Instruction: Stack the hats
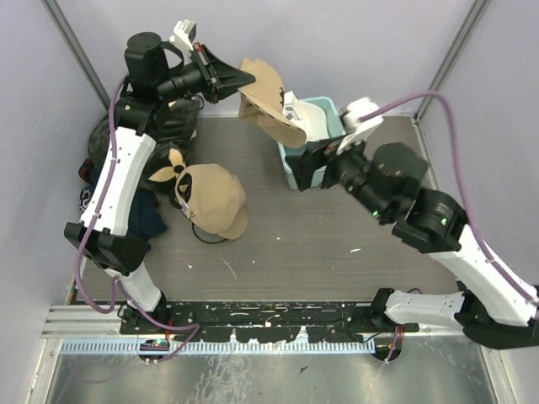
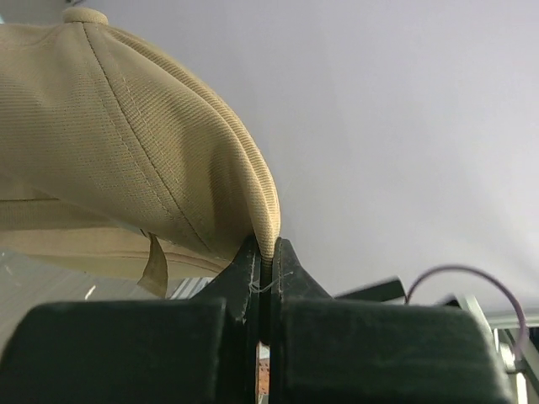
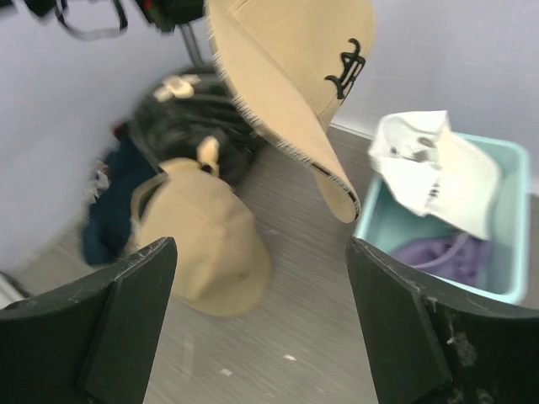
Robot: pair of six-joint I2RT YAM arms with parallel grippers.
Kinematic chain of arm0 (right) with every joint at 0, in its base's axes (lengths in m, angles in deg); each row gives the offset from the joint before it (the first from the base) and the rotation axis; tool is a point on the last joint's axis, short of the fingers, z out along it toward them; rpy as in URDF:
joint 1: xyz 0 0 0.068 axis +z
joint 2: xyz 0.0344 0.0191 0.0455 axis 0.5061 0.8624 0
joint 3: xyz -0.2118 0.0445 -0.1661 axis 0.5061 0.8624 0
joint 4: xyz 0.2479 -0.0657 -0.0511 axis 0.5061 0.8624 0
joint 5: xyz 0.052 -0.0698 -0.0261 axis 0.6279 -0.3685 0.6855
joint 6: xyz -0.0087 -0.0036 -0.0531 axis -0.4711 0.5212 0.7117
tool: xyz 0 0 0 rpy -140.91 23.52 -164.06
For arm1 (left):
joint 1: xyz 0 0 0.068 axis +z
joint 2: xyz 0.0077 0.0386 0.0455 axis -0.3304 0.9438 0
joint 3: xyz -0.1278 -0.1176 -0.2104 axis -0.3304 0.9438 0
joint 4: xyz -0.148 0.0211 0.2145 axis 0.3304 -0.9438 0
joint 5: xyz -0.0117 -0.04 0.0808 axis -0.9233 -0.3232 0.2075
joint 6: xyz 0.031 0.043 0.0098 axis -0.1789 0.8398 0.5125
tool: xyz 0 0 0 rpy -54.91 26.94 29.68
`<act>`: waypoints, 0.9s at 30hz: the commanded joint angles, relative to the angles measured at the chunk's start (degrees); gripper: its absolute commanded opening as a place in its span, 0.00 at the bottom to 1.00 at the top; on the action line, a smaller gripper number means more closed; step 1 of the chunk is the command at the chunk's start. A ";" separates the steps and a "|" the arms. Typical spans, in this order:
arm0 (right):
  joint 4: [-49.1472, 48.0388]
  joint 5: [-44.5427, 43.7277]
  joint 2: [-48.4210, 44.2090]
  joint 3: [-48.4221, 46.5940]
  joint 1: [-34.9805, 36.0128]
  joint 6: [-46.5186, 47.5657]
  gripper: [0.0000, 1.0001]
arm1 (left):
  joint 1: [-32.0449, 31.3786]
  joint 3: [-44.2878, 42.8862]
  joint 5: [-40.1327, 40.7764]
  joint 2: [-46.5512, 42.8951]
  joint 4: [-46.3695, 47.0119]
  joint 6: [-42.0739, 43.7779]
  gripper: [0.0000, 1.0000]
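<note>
You are working in a lab-style robot cell. Plain pale walls (image 1: pixel 354 42) on metal corner posts (image 1: pixel 77 50) box in a grey wood-grain desk (image 1: pixel 286 252) on the left, right and far sides. At its near edge, a slotted aluminium rail (image 1: pixel 84 318) carries a left arm (image 1: pixel 126 168) and a right arm (image 1: pixel 488 278), both white and black, trailing purple cables (image 1: pixel 421 95).
</note>
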 commanded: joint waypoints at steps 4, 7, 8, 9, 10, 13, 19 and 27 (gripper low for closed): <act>-13.14 43.28 1.04 1.92 -22.27 -34.41 0.83 | 0.91 -5.62 -3.49 -0.67 8.55 1.75 0.00; -29.90 58.93 2.45 8.86 -29.16 -52.96 0.77 | 1.18 -5.34 -3.63 -1.56 8.46 4.18 0.01; -38.46 62.36 2.31 14.26 -31.27 -60.75 0.76 | 1.29 -4.88 -3.69 -1.90 8.99 4.75 0.00; -49.38 64.89 2.18 19.16 -33.54 -70.74 0.74 | 1.43 -4.52 -3.53 -2.13 9.01 5.28 0.00; -59.81 66.28 2.33 23.54 -36.08 -80.91 0.74 | 1.73 -4.11 -3.44 -2.62 9.50 5.46 0.01; -80.57 65.82 4.60 30.79 -39.19 -101.30 0.71 | 2.21 -3.04 -2.87 -3.41 10.38 6.25 0.00; -90.71 61.31 5.58 37.42 -39.55 -112.79 0.73 | 2.90 -2.93 -2.81 -3.99 11.51 6.51 0.00; -97.04 59.71 7.14 39.06 -39.58 -118.00 0.77 | 3.04 -1.37 -2.58 -5.14 11.42 7.16 0.01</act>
